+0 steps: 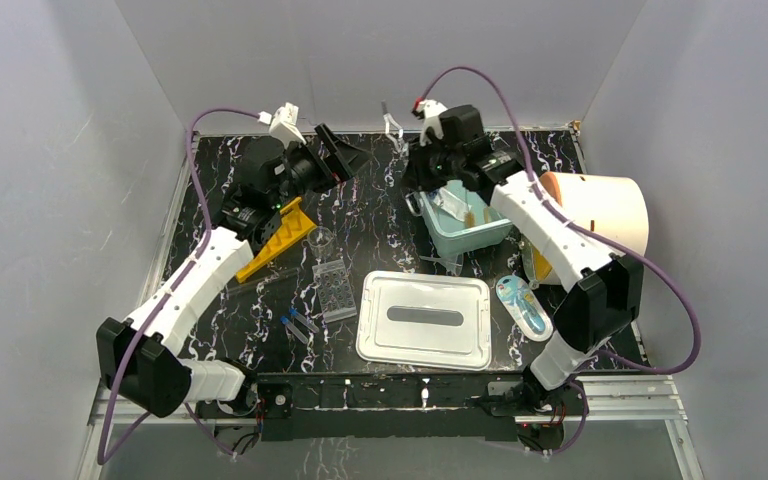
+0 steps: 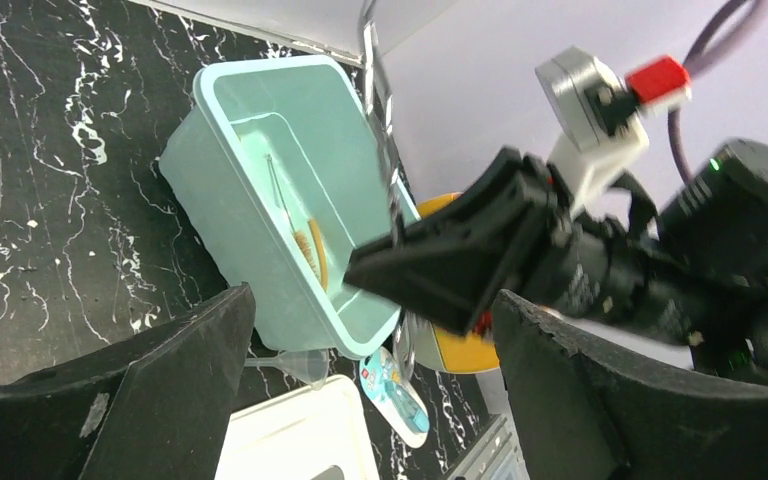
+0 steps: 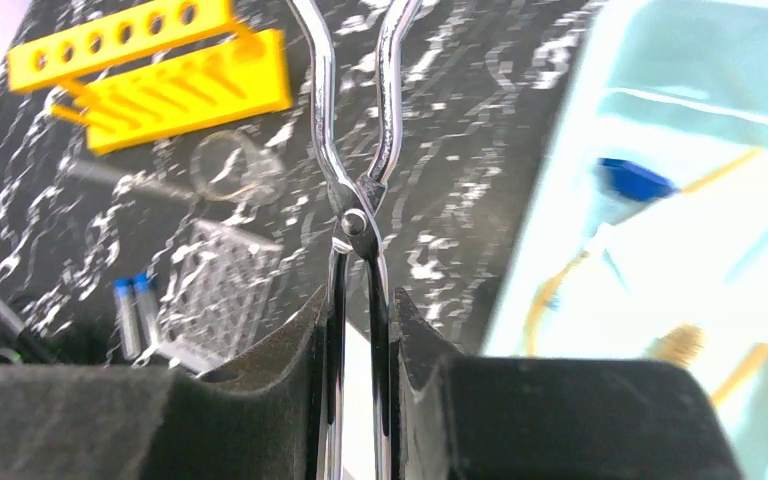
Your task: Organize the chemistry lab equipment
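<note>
Forceps [image 3: 355, 190]: metal, clamped in right gripper [image 3: 358, 310], in the air over black table [image 3: 460, 120] beside teal bin [image 2: 215, 180]
Right gripper: closed tight on the forceps
Left gripper [image 2: 370, 300]: fingers wide apart, holding nothing
Amber tubing [image 2: 318, 255]: lies inside the bin

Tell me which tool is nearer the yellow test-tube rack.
Left. The left tool hovers open just beyond the rack; the right tool, gripping the forceps, is farther right.
</note>
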Controlling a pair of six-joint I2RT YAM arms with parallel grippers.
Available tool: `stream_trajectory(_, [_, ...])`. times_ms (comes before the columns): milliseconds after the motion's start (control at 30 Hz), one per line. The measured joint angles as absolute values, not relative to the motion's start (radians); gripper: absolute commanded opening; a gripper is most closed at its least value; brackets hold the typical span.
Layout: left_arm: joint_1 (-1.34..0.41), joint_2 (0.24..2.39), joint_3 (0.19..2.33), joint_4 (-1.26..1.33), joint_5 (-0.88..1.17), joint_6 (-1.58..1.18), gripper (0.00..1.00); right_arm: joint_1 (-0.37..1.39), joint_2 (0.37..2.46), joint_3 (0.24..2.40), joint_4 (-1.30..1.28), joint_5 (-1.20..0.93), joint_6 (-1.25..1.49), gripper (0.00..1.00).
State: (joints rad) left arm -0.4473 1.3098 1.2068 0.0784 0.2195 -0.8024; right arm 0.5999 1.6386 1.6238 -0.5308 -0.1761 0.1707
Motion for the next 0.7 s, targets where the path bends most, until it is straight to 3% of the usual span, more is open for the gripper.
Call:
stream_trajectory(267, [-0.447,1.284,1.122,0.094,0.236,-0.835,0.89,0.365,1.641,1.628,-0.538,-0.132,0.101,0.0])
stream_trajectory(700, [-0.447,1.208,1.032,-0.034,0.215,-0.799,0.9,0.348,1.787,1.52,-0.528,-0.098,0.021,0.0])
